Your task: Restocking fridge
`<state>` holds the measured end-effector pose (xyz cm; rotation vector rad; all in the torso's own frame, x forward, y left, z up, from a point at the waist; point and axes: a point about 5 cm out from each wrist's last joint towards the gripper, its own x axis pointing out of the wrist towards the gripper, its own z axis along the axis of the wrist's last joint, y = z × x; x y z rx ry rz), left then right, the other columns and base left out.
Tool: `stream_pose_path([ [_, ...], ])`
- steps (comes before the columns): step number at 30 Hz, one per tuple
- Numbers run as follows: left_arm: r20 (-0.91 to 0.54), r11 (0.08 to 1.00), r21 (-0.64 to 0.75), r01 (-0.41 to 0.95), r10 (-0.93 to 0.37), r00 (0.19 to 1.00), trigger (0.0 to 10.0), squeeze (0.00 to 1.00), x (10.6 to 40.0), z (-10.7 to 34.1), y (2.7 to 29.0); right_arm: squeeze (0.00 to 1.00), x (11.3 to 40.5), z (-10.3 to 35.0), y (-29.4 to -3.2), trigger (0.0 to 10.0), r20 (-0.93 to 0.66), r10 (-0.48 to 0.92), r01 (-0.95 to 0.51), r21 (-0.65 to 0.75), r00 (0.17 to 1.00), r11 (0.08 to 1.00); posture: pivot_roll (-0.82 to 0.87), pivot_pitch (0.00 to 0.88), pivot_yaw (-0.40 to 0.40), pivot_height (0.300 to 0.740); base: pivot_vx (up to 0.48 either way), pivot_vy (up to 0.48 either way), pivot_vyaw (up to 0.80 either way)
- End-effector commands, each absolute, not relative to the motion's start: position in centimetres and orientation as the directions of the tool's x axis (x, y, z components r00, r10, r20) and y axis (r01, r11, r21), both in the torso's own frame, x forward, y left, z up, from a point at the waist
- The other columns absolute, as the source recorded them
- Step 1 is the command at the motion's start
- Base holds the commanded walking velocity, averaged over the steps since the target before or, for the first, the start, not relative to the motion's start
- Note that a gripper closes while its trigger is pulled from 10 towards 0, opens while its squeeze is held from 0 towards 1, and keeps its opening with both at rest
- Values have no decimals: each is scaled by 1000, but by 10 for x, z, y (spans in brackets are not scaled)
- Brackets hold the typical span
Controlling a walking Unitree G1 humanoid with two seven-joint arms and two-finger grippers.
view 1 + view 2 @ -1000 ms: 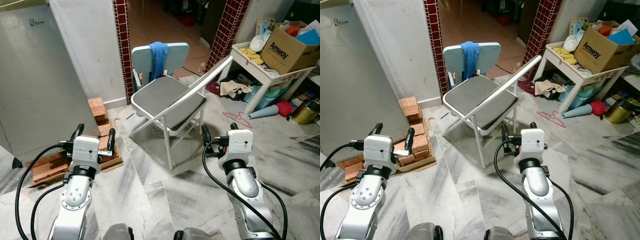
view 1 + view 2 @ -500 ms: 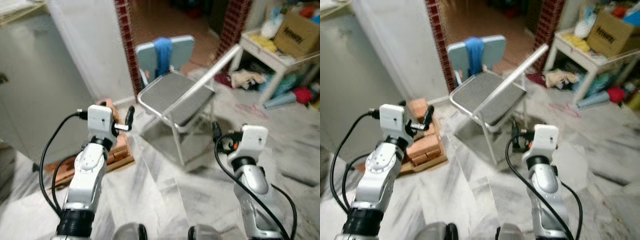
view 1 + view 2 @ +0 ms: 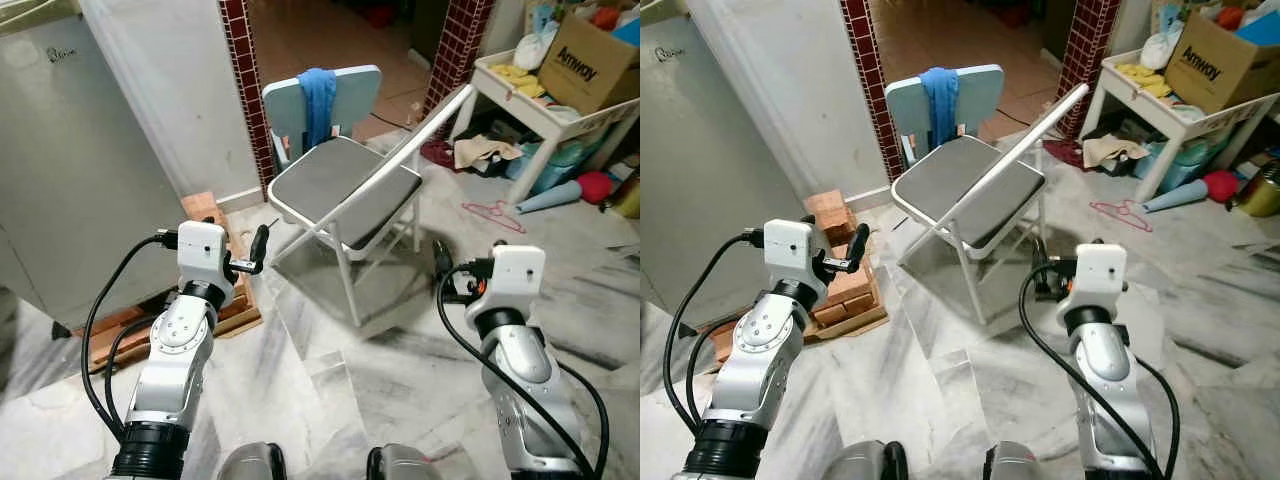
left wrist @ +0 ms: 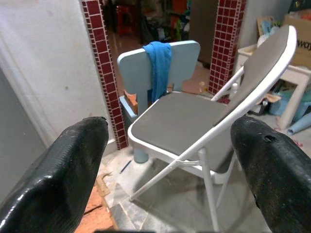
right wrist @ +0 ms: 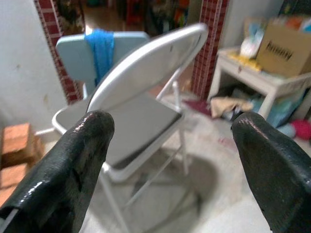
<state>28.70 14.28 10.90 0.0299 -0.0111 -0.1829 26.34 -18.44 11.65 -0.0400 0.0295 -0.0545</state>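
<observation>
Fridge sits at 10 o'clock, grey door shut, standing upright, its base next to a pallet of bricks. Left end effector is raised, fingers spread wide, empty, aimed at the folding chair at 12, not at the fridge. Right end effector is lower at 3 o'clock, also spread open and empty. Left arm is clearly nearer the fridge; I'd expect a leftward turn before any door pull. No stock item in hand.

Containers: white table at 2 o'clock carries an Amway carton stuffed with mixed items; contents too small to identify.
</observation>
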Motion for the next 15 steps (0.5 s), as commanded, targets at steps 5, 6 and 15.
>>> stream_pose_path([
  [5, 4, 988, 65, 142, -142, 990, 10000, 0, 287, 106, 142, 0, 281, 118, -176, 10000, -7, -43, 42, -30, 999, 999, 20, 0, -23, 740, 0, 0, 0],
  [6, -4, 987, 66, 143, -143, 990, 10000, 0, 286, 105, 143, 0, 282, 117, -175, 10000, -12, -40, 40, -35, 999, 999, 24, 0, -25, 740, 0, 0, 0],
  [15, -81, 990, 110, 91, -82, 993, 10000, 0, 270, 86, 153, 0, 266, 102, -174, 10000, -21, 9, -9, 16, 1000, 1000, 19, 0, 2, 740, 0, 0, 0],
])
